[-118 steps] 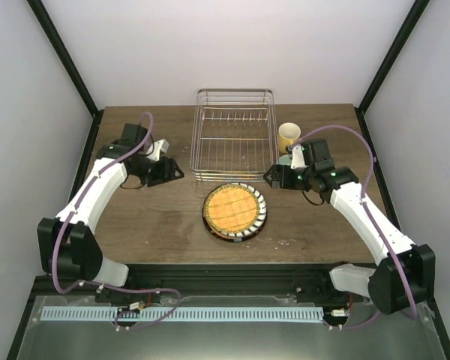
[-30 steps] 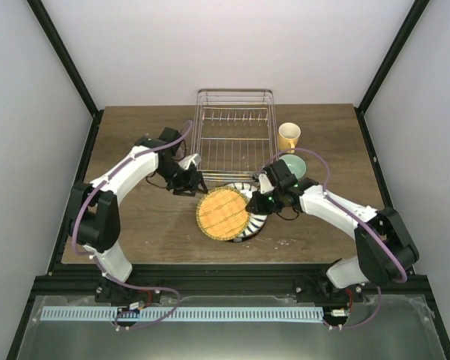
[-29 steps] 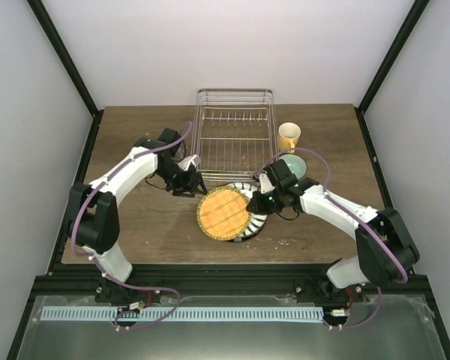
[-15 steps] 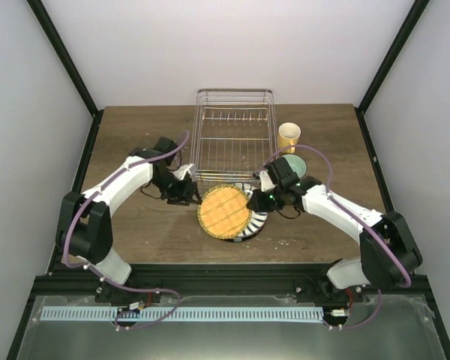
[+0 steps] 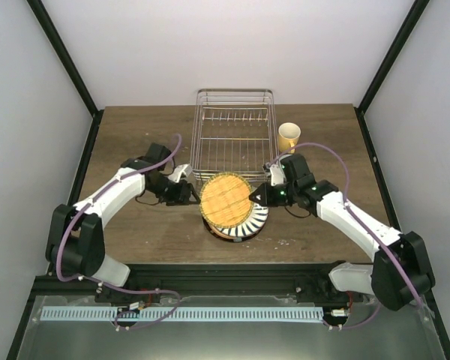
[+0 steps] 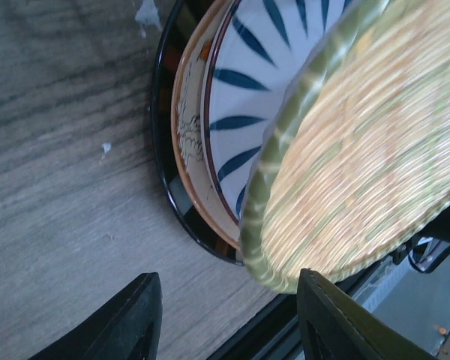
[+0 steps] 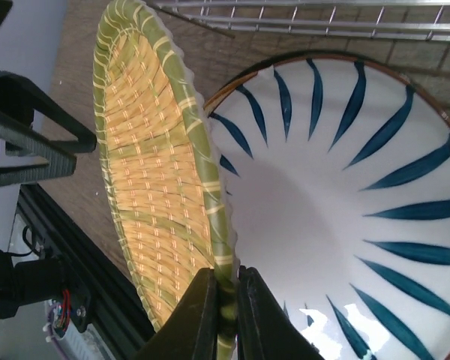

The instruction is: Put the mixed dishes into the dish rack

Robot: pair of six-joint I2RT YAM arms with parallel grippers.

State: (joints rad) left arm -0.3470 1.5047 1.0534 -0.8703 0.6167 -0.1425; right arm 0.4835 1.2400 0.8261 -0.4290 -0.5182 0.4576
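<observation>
1. My right gripper (image 7: 225,285) is pinched tight on the rim of the woven plate (image 5: 225,201), tilting it up off the striped plate (image 7: 322,195), just in front of the rack (image 5: 233,92).
2. My left gripper (image 6: 226,304) stands half open and empty at the plate's opposite edge.
3. I'd close the left on that rim before lifting, keeping the plate upright for the prongs.
</observation>
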